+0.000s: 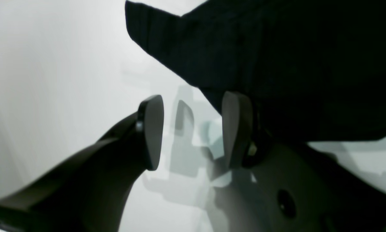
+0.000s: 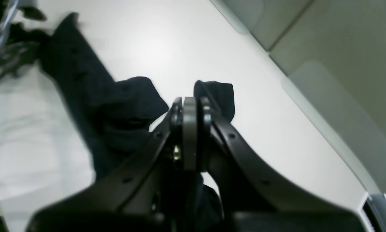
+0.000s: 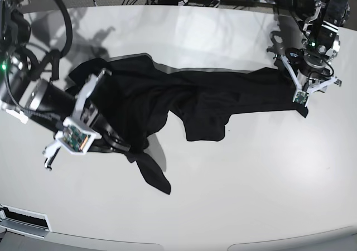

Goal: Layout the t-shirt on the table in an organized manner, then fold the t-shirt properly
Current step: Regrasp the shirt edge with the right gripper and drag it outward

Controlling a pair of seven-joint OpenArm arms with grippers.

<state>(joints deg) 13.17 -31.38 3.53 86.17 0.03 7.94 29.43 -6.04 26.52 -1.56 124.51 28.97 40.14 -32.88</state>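
The shirt (image 3: 195,92) was stretched crumpled across the worktop (image 3: 251,195), pinched in the closed right fingers (image 2: 193,106) for spreading, while the left fingers (image 1: 238,129) were held open at its far edge.

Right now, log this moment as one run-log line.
left gripper: open beside shirt edge | right gripper: shut on t-shirt | t-shirt: crumpled, unfolded, stretched across table

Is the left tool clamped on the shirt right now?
No, the left tool stands open, with bare table showing between its pads and the t-shirt only beside one pad.
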